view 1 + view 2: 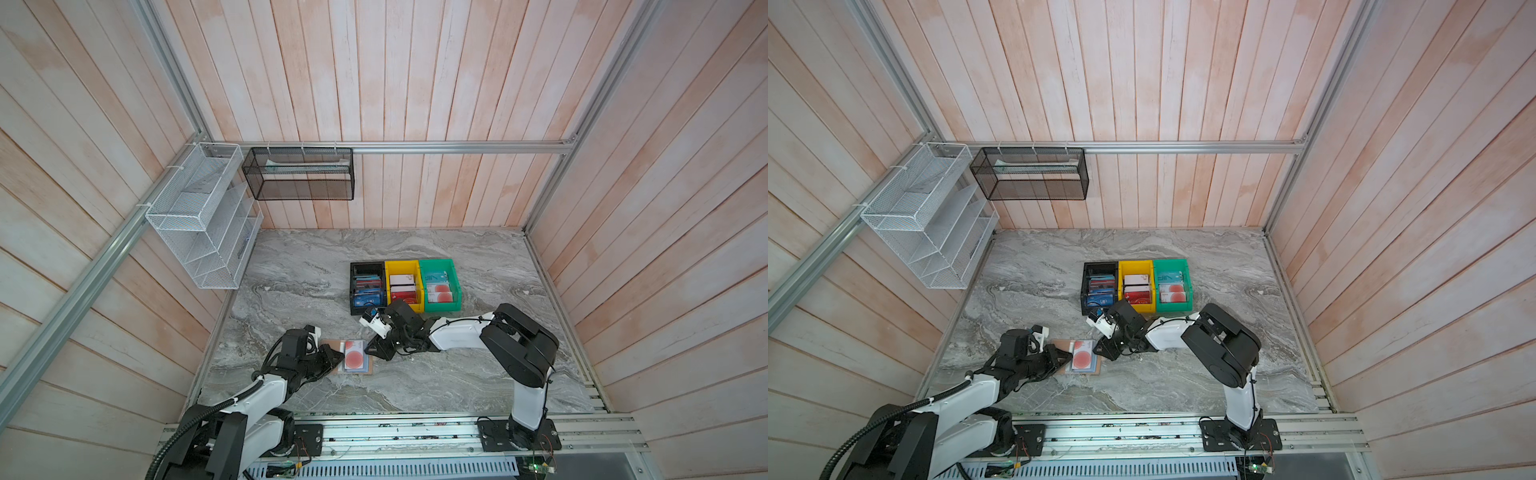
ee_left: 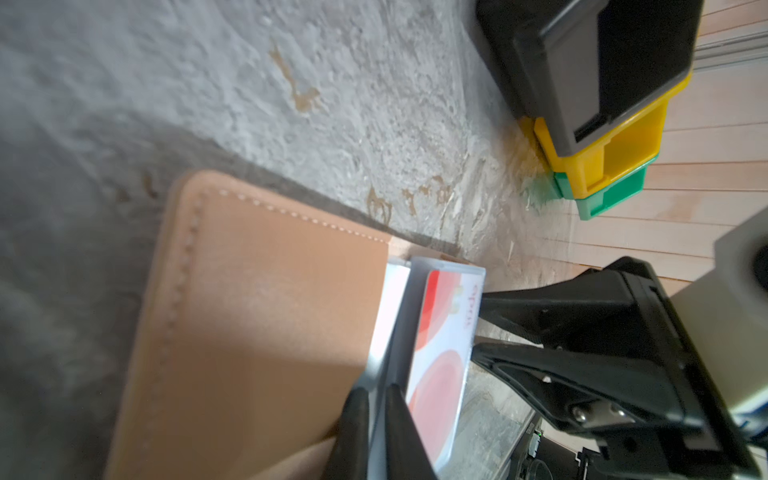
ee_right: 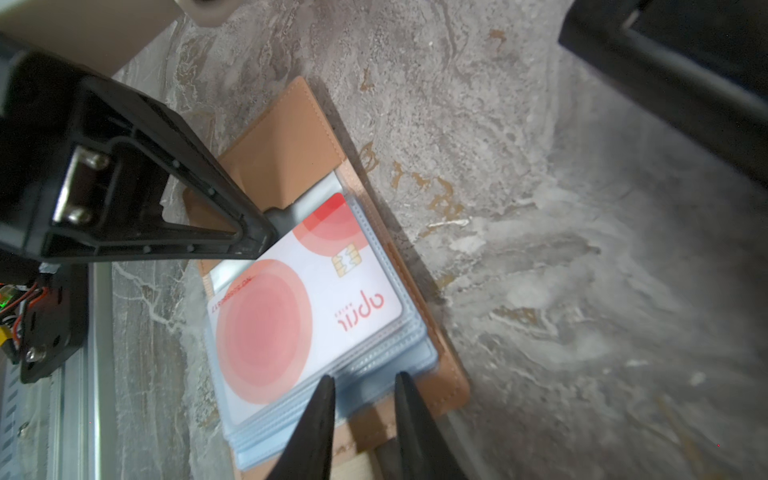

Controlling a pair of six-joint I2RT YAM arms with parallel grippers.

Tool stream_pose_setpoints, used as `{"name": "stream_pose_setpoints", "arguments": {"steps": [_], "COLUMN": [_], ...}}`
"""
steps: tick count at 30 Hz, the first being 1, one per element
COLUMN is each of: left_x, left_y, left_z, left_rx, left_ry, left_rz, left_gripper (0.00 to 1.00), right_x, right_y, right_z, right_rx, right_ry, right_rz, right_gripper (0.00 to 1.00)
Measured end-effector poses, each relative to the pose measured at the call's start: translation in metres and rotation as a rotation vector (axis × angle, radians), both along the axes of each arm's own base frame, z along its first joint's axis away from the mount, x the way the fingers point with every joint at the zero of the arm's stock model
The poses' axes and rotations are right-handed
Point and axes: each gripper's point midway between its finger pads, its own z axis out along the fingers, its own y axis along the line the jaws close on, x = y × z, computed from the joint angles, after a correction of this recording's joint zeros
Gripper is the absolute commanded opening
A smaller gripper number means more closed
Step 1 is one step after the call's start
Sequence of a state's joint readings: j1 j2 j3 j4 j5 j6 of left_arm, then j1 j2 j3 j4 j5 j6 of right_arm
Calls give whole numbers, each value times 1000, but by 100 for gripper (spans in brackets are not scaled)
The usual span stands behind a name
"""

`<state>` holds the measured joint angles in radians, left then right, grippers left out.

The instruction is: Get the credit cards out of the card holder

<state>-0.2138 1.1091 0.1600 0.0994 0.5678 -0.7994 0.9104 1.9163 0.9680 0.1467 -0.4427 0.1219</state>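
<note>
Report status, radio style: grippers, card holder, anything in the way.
Left gripper shut on a clear sleeve page. Right gripper open at the sleeves' edge. Card holder lying open, white card topmost. Nothing blocking.

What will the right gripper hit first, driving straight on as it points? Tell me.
The right gripper would most likely meet the edge of the card holder's clear sleeves, right at its open tips; the white card lies beyond. Depth is unclear.

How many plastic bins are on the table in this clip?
3, side by side in one row in both top views: black bin on the left, yellow bin in the middle, green bin on the right. No place in view seems to hide another.
</note>
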Motion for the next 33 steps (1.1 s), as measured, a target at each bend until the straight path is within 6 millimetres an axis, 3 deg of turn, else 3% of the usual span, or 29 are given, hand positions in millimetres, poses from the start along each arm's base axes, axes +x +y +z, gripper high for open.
{"name": "stream_pose_setpoints", "arguments": {"steps": [14,17,25,33], "left_x": [3,3,-4,-7], "left_y": [-35,-35,-28,-21], "left_z": [-1,0,11,8], "left_rx": [-56,-56,-55,-45], "left_ry": [0,-2,-19,-6], "left_rz": [-62,-59,-40,-5], "left_gripper": [13,13,27,27], "right_x": [19,20,20,20], "right_y": [-26,-26,-26,-26], "right_z": [1,1,1,0], "right_rx": [-38,-45,-54,-53], "right_ry": [42,48,56,56], "right_rz": [-67,-68,-68,-68], "right_gripper": [29,29,29,29]}}
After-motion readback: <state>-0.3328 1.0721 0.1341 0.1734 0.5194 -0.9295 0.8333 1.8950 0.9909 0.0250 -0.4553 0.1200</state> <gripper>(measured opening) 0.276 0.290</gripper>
